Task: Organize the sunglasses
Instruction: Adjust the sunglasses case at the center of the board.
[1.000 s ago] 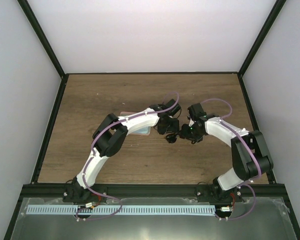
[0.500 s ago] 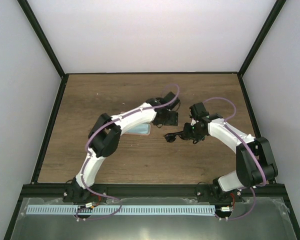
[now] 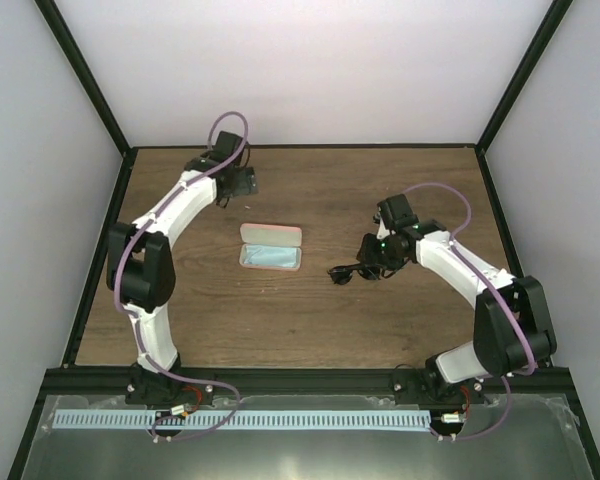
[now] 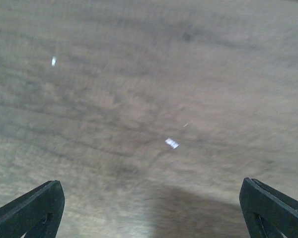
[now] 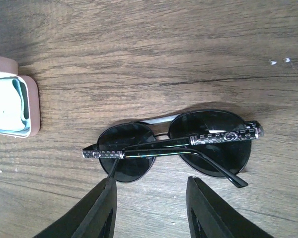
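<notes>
The black sunglasses (image 5: 174,144) lie folded on the wooden table, lenses down and temple arms crossed over them; from above they (image 3: 342,272) sit right of centre. My right gripper (image 5: 151,198) hovers just behind them, open. Nothing is between its fingers (image 5: 97,213), and one thin temple tip ends at the left finger. My left gripper (image 3: 242,184) is far off at the back left, wide open over bare wood (image 4: 154,218), holding nothing.
A salmon-pink case (image 3: 271,247) lies open left of the sunglasses, with a light blue cloth (image 5: 5,106) inside. Black frame rails (image 3: 100,250) and white walls border the table on the left, right and back.
My left arm has swung from the table's middle to the back left and opened wide, uncovering the case. The right gripper stays by the sunglasses, which have shifted only slightly.
</notes>
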Controlling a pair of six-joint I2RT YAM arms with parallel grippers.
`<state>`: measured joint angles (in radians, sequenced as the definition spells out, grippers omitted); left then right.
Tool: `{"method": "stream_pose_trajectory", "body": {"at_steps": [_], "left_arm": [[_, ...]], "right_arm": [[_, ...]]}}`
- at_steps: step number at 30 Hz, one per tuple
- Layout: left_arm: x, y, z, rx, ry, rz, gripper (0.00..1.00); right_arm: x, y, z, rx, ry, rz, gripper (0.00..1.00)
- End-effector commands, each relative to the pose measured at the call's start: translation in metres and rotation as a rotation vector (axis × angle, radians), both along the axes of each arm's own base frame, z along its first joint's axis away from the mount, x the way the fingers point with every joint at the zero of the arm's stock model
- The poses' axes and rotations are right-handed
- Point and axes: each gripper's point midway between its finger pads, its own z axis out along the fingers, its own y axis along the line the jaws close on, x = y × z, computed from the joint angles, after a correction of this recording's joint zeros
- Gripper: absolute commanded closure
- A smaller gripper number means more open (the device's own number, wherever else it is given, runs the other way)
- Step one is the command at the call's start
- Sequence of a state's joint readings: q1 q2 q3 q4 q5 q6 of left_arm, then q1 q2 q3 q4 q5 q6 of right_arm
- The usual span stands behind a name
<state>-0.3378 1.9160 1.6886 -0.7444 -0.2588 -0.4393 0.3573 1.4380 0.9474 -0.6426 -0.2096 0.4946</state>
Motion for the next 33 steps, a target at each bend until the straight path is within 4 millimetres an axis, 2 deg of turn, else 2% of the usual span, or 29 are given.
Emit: {"method": "stream_pose_trajectory", "body": {"at_steps": [1, 7, 14, 22, 28, 33], "left_arm": [[-0.007, 0.009, -0.048, 0.063, 0.073, -0.049, 0.01], [-0.013, 0.012, -0.089, 0.109, 0.156, -0.087, 0.0], [-0.023, 0.013, -0.107, 0.14, 0.226, -0.129, 0.0], [-0.059, 0.001, -0.131, 0.078, 0.325, -0.199, 0.0], [-0.092, -0.001, -0.134, 0.056, 0.333, -0.208, 0.0], [-0.109, -0.007, -0.122, 0.028, 0.321, -0.222, 0.0]], "right_arm": [[0.005, 0.01, 0.01, 0.035, -0.023, 0.017, 0.6], [0.0, 0.005, 0.007, 0.013, -0.022, 0.014, 0.6], [-0.01, -0.003, 0.0, -0.009, -0.012, 0.007, 0.59], [-0.015, -0.005, 0.0, -0.009, -0.012, 0.002, 0.58], [-0.015, -0.005, 0.0, -0.01, -0.016, 0.006, 0.58], [-0.014, -0.002, -0.001, 0.003, -0.011, 0.007, 0.58]]}}
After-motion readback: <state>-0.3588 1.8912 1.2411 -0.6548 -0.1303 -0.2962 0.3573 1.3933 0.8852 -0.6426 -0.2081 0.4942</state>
